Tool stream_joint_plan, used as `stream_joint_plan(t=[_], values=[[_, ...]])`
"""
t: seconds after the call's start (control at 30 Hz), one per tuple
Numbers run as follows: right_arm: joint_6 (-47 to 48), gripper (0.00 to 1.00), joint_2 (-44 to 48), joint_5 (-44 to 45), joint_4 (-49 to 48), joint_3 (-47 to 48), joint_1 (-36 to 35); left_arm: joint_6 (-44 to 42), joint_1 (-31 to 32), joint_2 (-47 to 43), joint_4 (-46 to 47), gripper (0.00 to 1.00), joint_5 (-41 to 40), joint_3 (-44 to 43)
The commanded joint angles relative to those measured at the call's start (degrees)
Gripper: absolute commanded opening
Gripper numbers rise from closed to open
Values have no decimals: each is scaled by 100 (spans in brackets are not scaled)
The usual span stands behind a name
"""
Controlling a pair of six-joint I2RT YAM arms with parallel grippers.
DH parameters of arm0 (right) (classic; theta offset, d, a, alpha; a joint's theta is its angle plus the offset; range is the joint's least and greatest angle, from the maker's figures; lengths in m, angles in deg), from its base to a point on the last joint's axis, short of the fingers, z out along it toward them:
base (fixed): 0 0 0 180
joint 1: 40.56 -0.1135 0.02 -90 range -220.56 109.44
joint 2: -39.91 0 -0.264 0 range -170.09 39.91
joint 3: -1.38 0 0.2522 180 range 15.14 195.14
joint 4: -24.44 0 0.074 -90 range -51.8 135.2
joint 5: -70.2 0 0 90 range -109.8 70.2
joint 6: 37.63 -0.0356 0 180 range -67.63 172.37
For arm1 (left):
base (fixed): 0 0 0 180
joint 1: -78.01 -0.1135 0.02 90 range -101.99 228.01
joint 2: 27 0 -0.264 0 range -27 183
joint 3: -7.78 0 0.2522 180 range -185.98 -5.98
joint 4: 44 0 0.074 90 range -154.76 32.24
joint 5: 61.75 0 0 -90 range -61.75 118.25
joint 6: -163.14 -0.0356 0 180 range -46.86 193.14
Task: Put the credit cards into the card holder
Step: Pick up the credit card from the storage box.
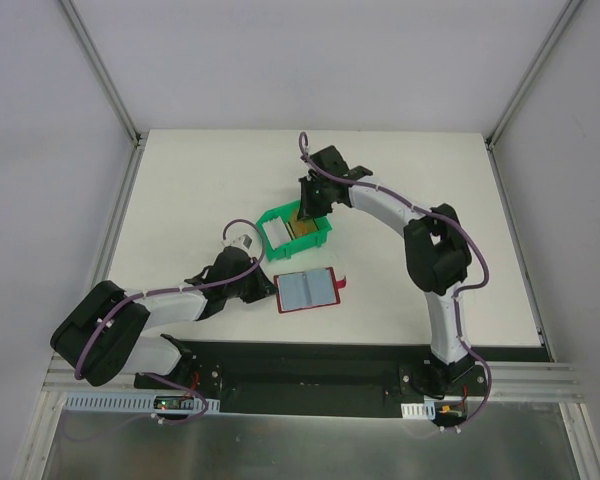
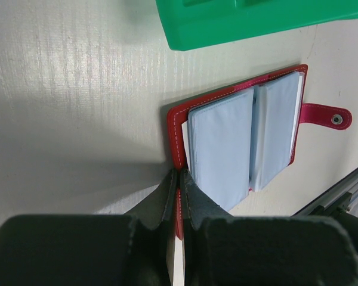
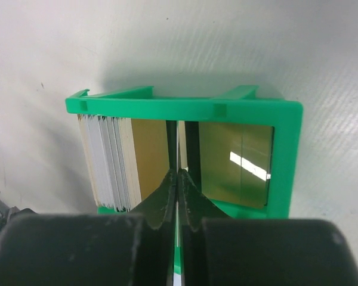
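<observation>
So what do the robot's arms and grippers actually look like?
Both the left arm and right arm have white links with bulky black joints, and a purple cable runs along each. The left gripper and right gripper are black, with dark fingers tapering to thin tips.

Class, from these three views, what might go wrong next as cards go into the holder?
The right gripper pinches one card edge-on beside the packed stack in the green bin; neighbours may lift too.
The left gripper holds the card holder only at its cover's edge; it may slip free.
</observation>
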Motion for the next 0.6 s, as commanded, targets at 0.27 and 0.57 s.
stream_joint_plan(t=[0.27, 0.57], values=[[285, 0, 1577, 360, -203, -312, 88, -528, -80, 70, -801, 0, -52, 261], [-444, 0, 3378, -53, -1293, -2561, 123, -634, -80, 8, -793, 0, 115, 323]])
